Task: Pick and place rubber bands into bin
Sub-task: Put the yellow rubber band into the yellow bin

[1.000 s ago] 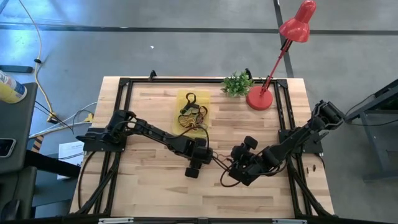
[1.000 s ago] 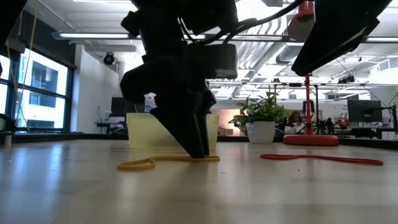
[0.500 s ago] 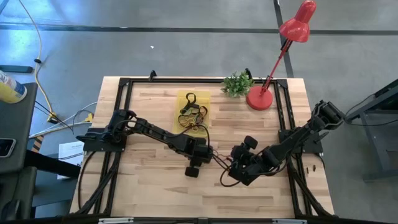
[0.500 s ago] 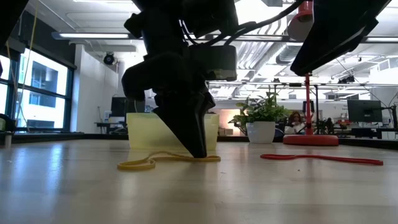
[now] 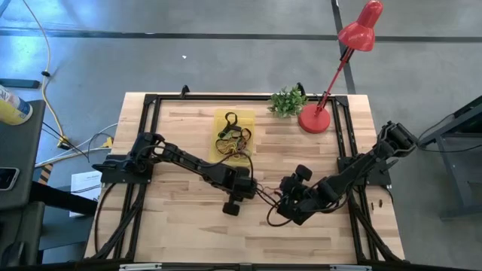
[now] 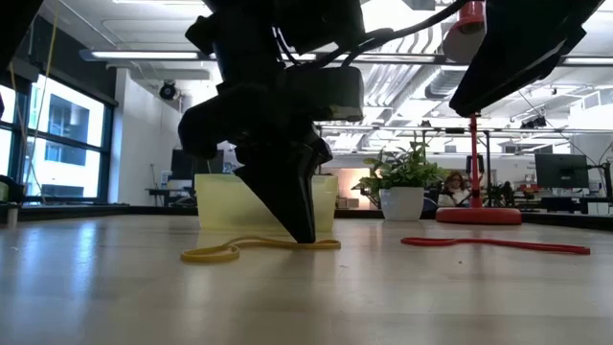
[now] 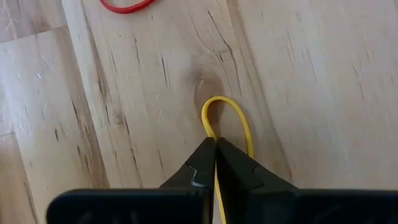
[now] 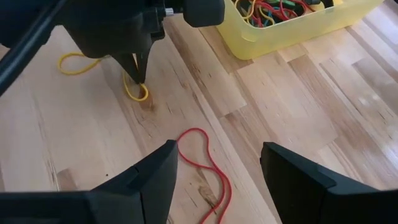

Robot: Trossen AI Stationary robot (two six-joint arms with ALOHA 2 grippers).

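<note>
A yellow rubber band lies flat on the wooden table, in front of the yellow bin. The bin holds several rubber bands. My left gripper stands on the table over the band's right end, shut on it. It also shows from the far side, as my left gripper. A red rubber band lies flat on the table to its right. My right gripper hovers open above the red band, touching nothing. My left gripper pinches the yellow band near its looped end between its two fingertips. The fingers come steeply from above, tips at the table top. The small loop sticks out beyond the tips, and the rest lies slack on the table.
A red lamp base and a small potted plant stand at the table's far right. A black frame runs round the table's edges. Bare wood lies toward the near edge.
My left gripper has stayed in place and shut its fingers on the yellow band's right end. The band still lies on the table.
</note>
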